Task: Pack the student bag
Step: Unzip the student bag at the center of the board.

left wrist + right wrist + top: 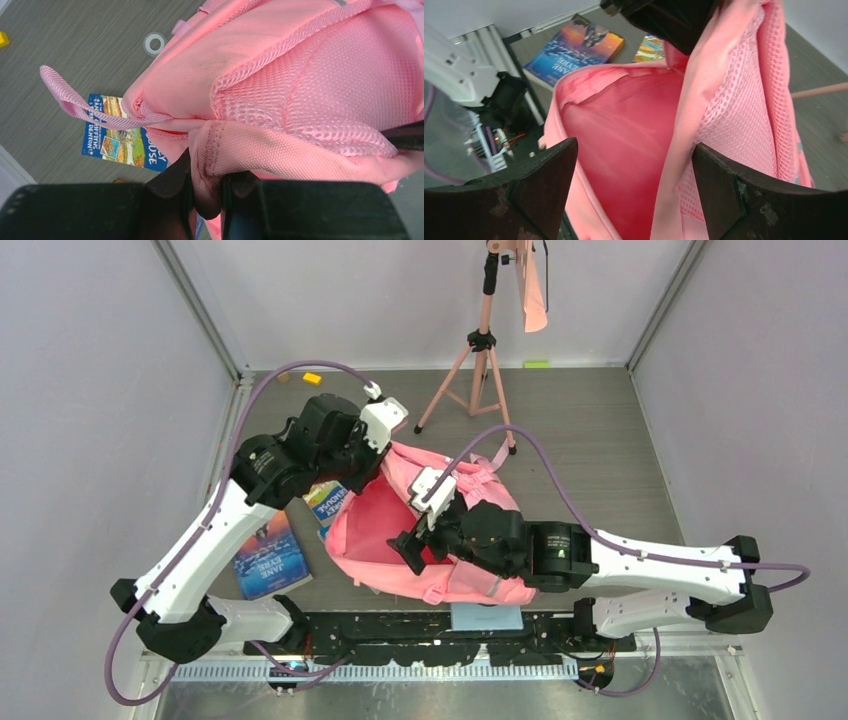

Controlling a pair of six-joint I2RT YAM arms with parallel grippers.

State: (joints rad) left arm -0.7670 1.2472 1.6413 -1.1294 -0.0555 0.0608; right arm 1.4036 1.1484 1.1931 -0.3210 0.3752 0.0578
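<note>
The student bag (445,585) is a big pink backpack lying in the middle of the table, its mouth held open onto a red-pink inside (624,130). My left gripper (385,462) is shut on a fold of the bag's upper rim (206,172), and the mesh back panel (310,90) spreads beyond it. Over the mouth, my right gripper (420,540) stands open. Its fingertips (634,150) straddle the edge of the mesh panel, with one finger (544,175) over the opening and the other outside. Nothing is held between them.
A blue book (268,558) lies left of the bag, and a second, colourful book (327,498) sits by the rim under my left arm. A pink tripod (482,370) stands behind. A yellow block (313,378) and a white ring (155,42) lie on the table. A pale blue item (487,617) is at the near edge.
</note>
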